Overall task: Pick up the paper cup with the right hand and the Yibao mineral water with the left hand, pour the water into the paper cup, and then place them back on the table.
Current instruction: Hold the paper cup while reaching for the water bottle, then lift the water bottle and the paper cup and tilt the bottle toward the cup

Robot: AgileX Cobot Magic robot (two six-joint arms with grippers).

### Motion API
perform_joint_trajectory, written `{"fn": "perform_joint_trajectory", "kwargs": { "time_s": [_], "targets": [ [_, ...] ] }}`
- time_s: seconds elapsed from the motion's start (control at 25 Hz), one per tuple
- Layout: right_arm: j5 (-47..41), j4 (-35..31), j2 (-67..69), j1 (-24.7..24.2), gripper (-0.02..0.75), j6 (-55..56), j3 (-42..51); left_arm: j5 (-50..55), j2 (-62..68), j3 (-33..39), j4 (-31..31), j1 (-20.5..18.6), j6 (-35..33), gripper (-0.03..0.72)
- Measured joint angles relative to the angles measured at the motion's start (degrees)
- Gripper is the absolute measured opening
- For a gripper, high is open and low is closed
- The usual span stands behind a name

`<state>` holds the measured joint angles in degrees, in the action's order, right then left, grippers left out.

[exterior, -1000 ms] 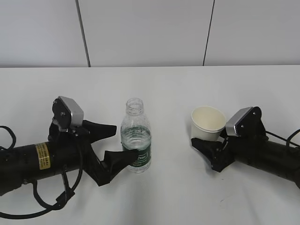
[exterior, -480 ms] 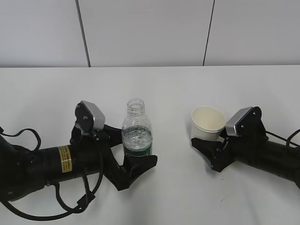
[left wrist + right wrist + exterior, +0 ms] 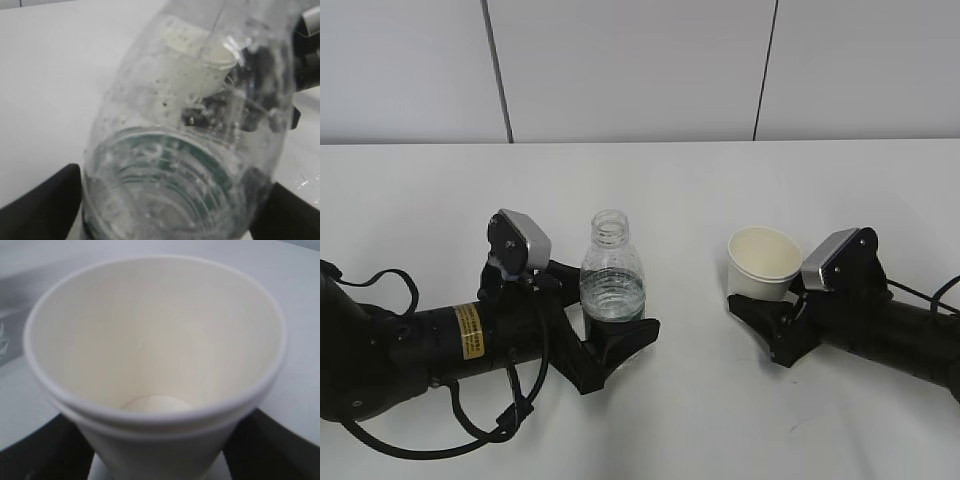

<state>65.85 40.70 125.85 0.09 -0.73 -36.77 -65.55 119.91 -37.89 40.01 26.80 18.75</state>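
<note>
**Both hands closed in low on bottle and cup**

Nearest us, we see the black left hand (image 3: 610,335) with its yellow sticker lying almost flat along the plain white worktop (image 3: 680,190), forearm stretched in from the left edge and grey-silver wrist block tipped upward. Its two black fingers (image 3: 620,345) sit on either side of the lower body of the small clear ribbed plastic water bottle with a dark green label (image 3: 611,290), not yet gripping it; the left wrist view shows the bottle (image 3: 190,140) filling the space between both fingers. The bottle stands upright, uncapped, on the worktop.

To the right, the black right hand (image 3: 767,322) also lies low, angled in from the right edge. Its fingers bracket the base of the small cream-white paper cup (image 3: 764,263), apparently clamped on it. In the right wrist view the cup (image 3: 155,365) is upright.
</note>
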Motion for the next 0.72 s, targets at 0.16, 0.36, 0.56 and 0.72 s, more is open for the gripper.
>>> {"fn": "perform_joint_trajectory", "kwargs": {
  "time_s": [0.16, 0.36, 0.56, 0.72],
  "targets": [
    [0.00, 0.00, 0.00, 0.00, 0.549, 0.00, 0.00, 0.00, 0.00, 0.00, 0.00, 0.00, 0.00, 0.571],
    [0.00, 0.00, 0.00, 0.00, 0.549, 0.00, 0.00, 0.05, 0.00, -0.07, -0.09, 0.00, 0.00, 0.500],
    [0.00, 0.00, 0.00, 0.00, 0.549, 0.00, 0.00, 0.10, 0.00, -0.07, -0.22, 0.00, 0.00, 0.470],
    [0.00, 0.00, 0.02, 0.00, 0.549, 0.00, 0.00, 0.10, 0.00, -0.07, -0.24, 0.00, 0.00, 0.468]
  ]
}}
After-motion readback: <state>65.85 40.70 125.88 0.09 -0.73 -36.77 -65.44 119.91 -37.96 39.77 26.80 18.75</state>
